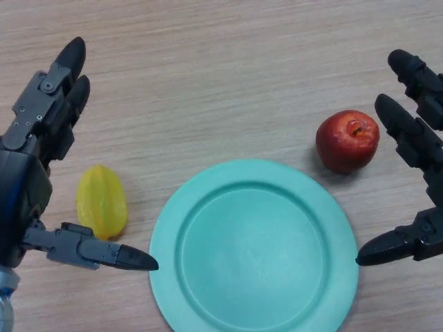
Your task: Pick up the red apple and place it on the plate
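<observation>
Just one view here, the head cam, looking pretty much straight down at the wooden table (228, 62) from close up. Tabletop fills the whole frame, no edges or background showing. The plate (208, 290) sits low centre and gets cut off by the bottom edge. Left hand (31, 173) pokes in from the left side, right hand (422, 138) from the right, both partly cropped. No second view, so there's no overlap to compare.
</observation>
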{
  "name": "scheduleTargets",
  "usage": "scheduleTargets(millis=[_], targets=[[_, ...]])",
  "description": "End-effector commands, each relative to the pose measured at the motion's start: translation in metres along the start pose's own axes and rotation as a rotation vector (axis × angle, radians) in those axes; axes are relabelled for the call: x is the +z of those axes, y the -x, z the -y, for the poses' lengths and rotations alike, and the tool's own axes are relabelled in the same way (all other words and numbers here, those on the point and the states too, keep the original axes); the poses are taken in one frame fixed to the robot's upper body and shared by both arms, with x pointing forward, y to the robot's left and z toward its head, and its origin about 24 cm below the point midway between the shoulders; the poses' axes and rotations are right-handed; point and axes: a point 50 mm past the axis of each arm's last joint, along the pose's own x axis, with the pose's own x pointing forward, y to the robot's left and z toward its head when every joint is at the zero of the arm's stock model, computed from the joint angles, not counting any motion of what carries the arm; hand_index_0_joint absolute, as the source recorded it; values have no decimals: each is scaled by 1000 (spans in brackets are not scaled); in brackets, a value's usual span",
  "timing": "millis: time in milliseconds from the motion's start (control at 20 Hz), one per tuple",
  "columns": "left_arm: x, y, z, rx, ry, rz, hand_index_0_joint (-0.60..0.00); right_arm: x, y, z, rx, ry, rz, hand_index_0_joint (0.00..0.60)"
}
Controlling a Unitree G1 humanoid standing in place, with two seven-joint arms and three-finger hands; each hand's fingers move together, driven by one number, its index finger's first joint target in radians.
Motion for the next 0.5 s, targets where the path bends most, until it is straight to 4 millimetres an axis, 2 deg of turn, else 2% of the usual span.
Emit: scheduleTargets(millis=[50,250,350,500], targets=[[24,2,-6,34,-45,155,0,32,3,2,-1,79,236,0],[25,3,-5,28,-43,158,0,31,0,6,-18,107,240,0],[25,6,-2,17,-40,150,0,30,-9,13,-41,142,249,0],[23,10,1,19,-26,151,0,28,-34,28,-98,187,266,0]])
